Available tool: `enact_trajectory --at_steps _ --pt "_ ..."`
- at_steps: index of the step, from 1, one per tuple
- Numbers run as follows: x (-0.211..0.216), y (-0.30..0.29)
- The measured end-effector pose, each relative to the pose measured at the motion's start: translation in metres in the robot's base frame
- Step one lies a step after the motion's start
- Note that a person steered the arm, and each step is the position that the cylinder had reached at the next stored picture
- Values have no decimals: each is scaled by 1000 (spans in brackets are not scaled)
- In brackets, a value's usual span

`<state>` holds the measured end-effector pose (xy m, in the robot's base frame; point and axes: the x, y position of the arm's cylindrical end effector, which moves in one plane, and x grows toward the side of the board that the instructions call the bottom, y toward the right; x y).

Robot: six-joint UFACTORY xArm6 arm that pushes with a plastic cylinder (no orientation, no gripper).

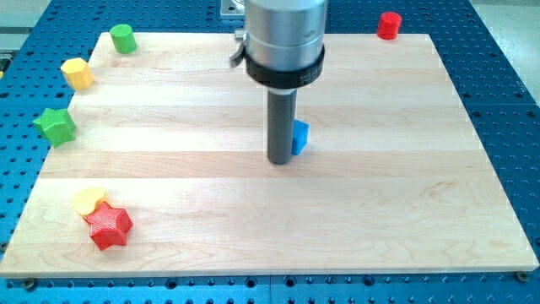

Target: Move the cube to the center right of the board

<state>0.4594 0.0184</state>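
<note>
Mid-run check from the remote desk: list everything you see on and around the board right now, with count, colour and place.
wooden board: one, light wood, fills most of the view, on a blue perforated table.
blue cube: one, blue, near the board's middle, partly hidden behind the rod.
green cylinder: one, green, board's top left corner.
yellow hexagonal block: one, yellow, left edge, upper part.
green star: one, green, left edge, overhanging the board.
yellow round block: one, yellow, bottom left, touching the red star.
red star: one, red, bottom left.
red cylinder: one, red, on the board's top edge, view's right.
my tip: one, dark rod, directly left of the blue cube, seemingly touching.
</note>
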Motion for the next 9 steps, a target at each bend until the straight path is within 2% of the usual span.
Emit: enact_trajectory --at_steps 1,2,3,4,5,7,9 --pt "-14 -28" --pt "-17 -32" --pt "-28 46" --pt "-36 83" --pt "-44 50" --pt "-59 166" --pt "-59 142"
